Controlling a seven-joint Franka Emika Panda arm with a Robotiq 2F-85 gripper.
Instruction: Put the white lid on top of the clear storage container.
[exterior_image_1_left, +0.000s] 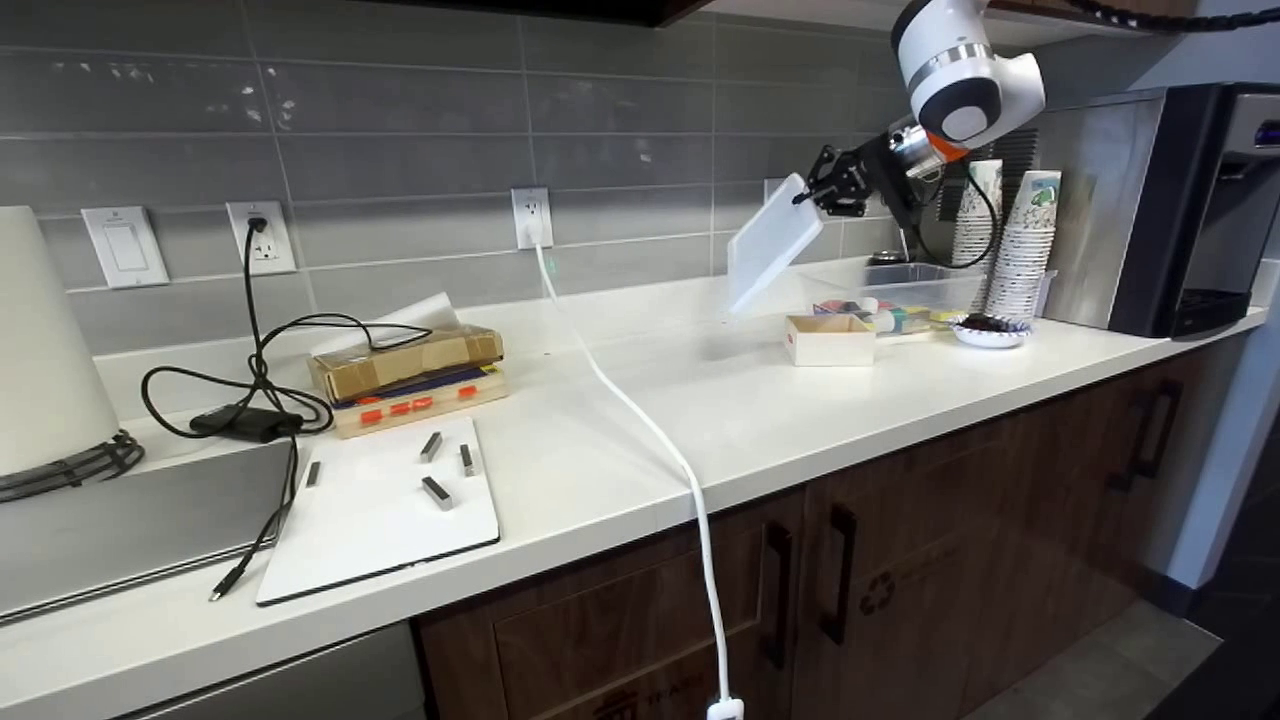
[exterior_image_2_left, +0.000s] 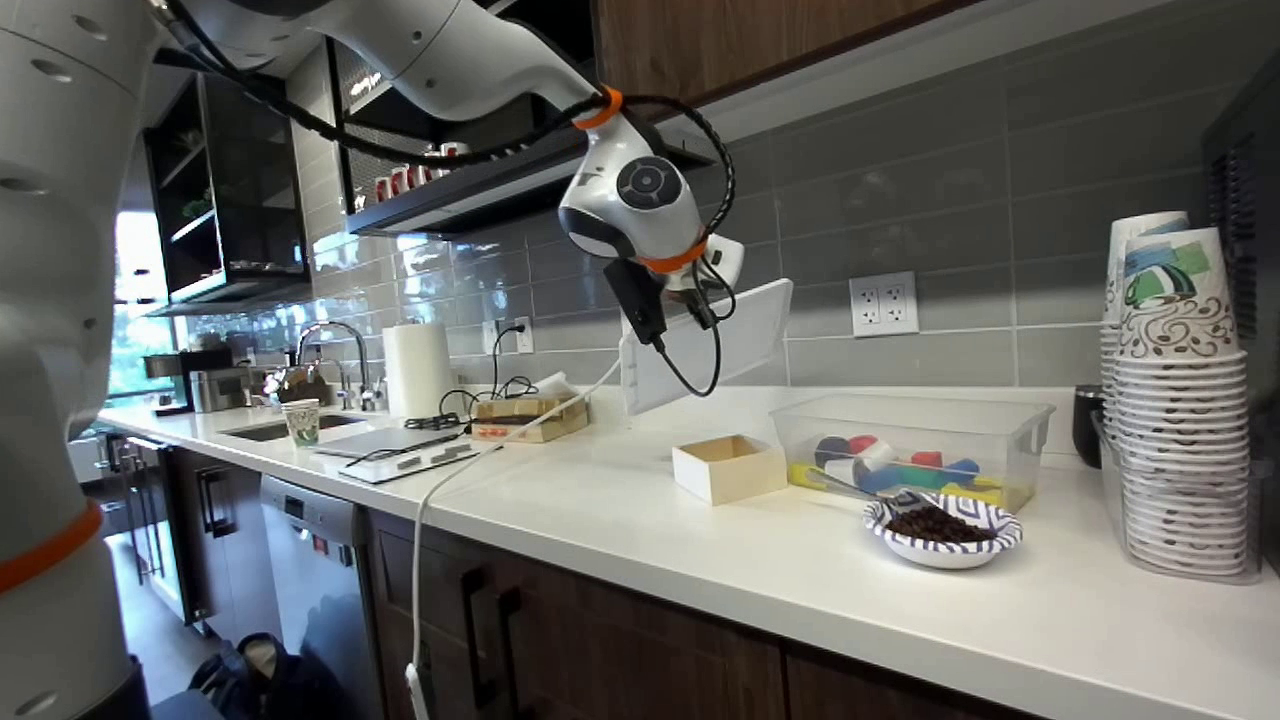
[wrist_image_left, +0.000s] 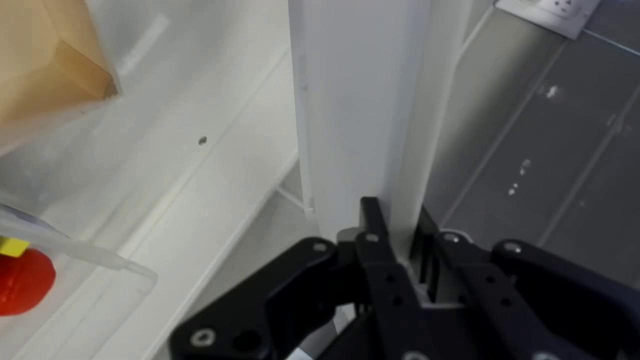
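Note:
The white lid (exterior_image_1_left: 775, 245) is held in the air, steeply tilted, near the tiled wall; it also shows in an exterior view (exterior_image_2_left: 755, 340) and the wrist view (wrist_image_left: 355, 110). My gripper (exterior_image_1_left: 808, 192) is shut on one edge of it. In the wrist view both black fingers (wrist_image_left: 397, 215) pinch the lid's rim. The clear storage container (exterior_image_2_left: 915, 415) stands on the counter against the wall, open at the top, with colourful pieces inside. It also shows in an exterior view (exterior_image_1_left: 925, 290). In the wrist view its rim (wrist_image_left: 102, 257) is at the lower left, apart from the lid.
An open pale wooden box (exterior_image_2_left: 728, 475) stands beside the container. A bowl of dark beans (exterior_image_2_left: 940, 530) with a spoon is in front of it. Stacked paper cups (exterior_image_2_left: 1185, 450) stand at the container's far side. A white cable (exterior_image_1_left: 640, 415) crosses the counter (exterior_image_1_left: 600, 480).

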